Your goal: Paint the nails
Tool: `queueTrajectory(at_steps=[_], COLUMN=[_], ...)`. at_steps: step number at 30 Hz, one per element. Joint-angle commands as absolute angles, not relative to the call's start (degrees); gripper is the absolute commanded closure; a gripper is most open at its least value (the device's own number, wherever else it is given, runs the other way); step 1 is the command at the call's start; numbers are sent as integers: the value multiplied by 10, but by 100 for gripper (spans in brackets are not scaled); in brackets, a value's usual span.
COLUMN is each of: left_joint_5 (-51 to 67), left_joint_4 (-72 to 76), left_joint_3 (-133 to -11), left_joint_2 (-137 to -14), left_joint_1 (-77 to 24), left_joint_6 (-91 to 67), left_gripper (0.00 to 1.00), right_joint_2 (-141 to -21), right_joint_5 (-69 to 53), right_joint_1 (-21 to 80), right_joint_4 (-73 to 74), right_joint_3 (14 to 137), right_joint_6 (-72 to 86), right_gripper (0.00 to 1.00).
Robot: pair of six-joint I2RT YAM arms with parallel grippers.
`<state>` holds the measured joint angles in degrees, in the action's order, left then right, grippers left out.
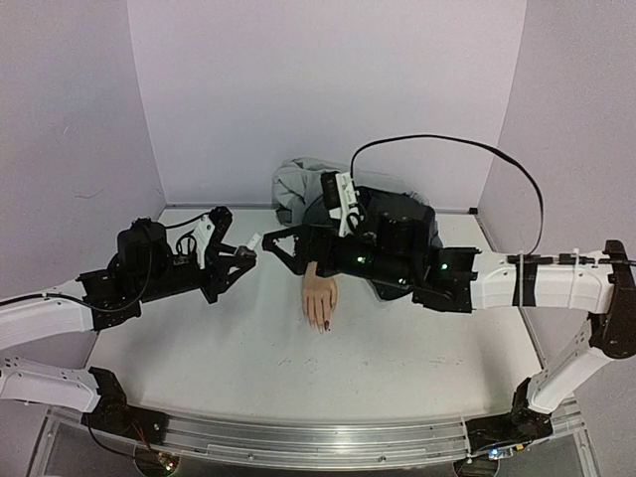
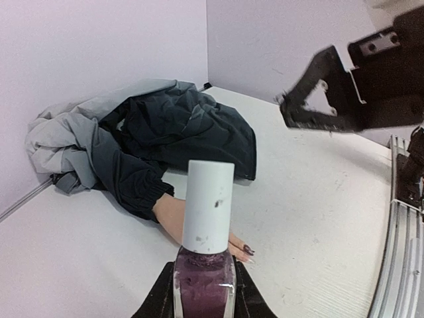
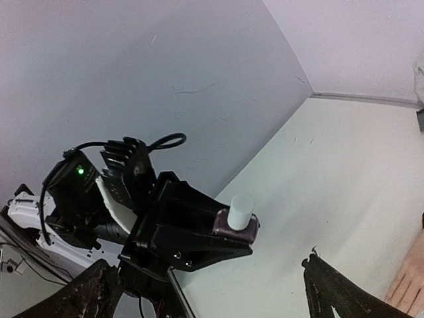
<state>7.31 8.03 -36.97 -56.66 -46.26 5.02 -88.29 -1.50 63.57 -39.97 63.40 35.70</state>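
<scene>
In the left gripper (image 3: pixel 225 242), clamped between its fingers, sits a polish bottle (image 2: pixel 204 285) of dark purple lacquer, its white cap (image 2: pixel 208 205) on; that arm reaches in above the table (image 1: pixel 397 348); the right gripper (image 1: pixel 280 248) hangs just beside the cap, jaws wide, holding nothing. We see the mannequin hand (image 1: pixel 320 295) lying flat nearby, wrist under a jacket (image 2: pixel 165 126); the nails (image 1: pixel 324 324) look dark, too small to count.
</scene>
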Motion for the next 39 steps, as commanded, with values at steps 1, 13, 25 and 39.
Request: queueTrajectory(at_steps=[1, 13, 25, 39], left_joint_5=[221, 486, 495, 493], left_joint_4=[127, 128, 128, 128], left_joint_3=[-410, -442, -444, -444], left_joint_2=[-568, -626, -629, -629], left_joint_1=[-461, -461, -462, -462], left_joint_6=[31, -9, -11, -9], left_gripper=[100, 100, 100, 100], right_joint_2=[-854, -897, -917, -910], right_joint_5=[-179, -341, -355, -329], right_joint_1=[599, 597, 597, 598], right_joint_4=[-404, -412, -462, -490], right_joint_3=[624, 669, 675, 654], right_joint_6=[258, 190, 225, 258], right_gripper=[2, 49, 62, 90])
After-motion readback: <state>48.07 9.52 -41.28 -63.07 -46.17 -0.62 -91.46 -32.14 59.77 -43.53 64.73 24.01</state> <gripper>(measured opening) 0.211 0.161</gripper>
